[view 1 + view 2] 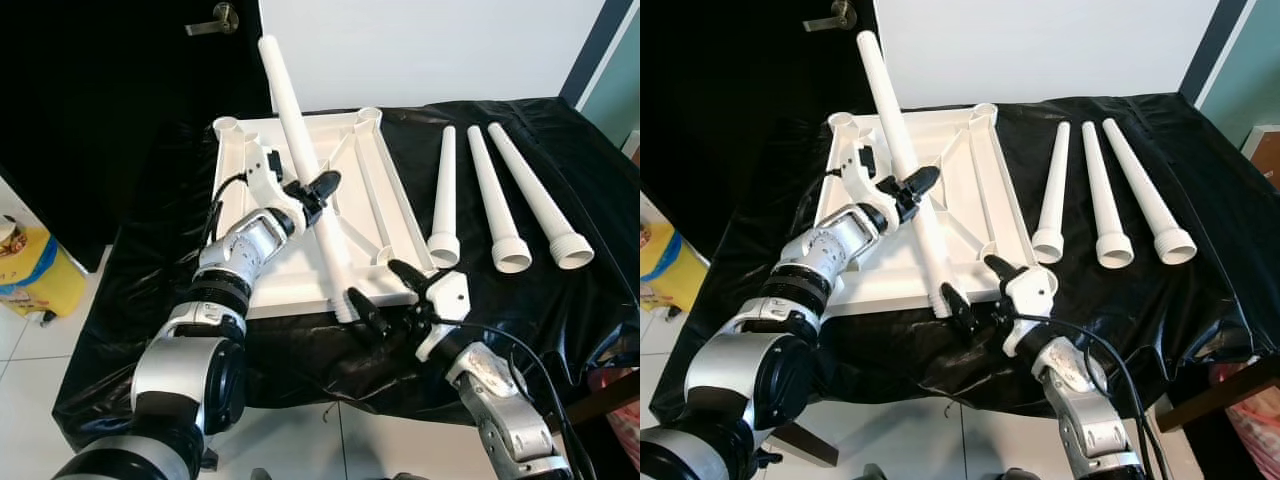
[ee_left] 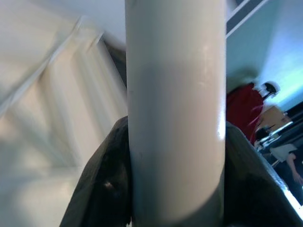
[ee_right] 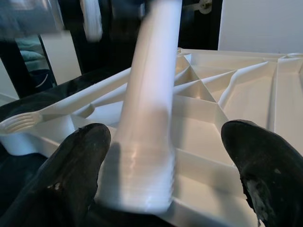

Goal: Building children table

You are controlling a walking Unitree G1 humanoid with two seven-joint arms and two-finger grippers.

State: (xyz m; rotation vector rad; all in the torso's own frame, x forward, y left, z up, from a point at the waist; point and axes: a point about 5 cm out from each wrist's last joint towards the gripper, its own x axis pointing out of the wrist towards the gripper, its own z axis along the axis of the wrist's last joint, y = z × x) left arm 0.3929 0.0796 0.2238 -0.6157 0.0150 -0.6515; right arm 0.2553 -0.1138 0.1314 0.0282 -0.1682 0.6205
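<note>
1. Left gripper [image 1: 318, 187] clamps a white leg [image 1: 303, 150], slanted over the upturned tabletop [image 1: 262, 275].
2. Right gripper [image 1: 385, 288], jaws wide, brackets the leg's threaded foot, likely to steer it into a socket next.
3. Three spare legs [image 1: 498, 197] lie beside it.

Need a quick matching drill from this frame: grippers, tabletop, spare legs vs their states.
Things:
1. left gripper
2. right gripper
3. upturned white plastic tabletop
4. three loose white tapered legs

States:
A. side by side on the black sheet
B. open, at the held leg's threaded end
C. underside up, ribs showing
D. shut on the tilted white leg

Pairs: 1-D, 2-B, 3-C, 4-A
</note>
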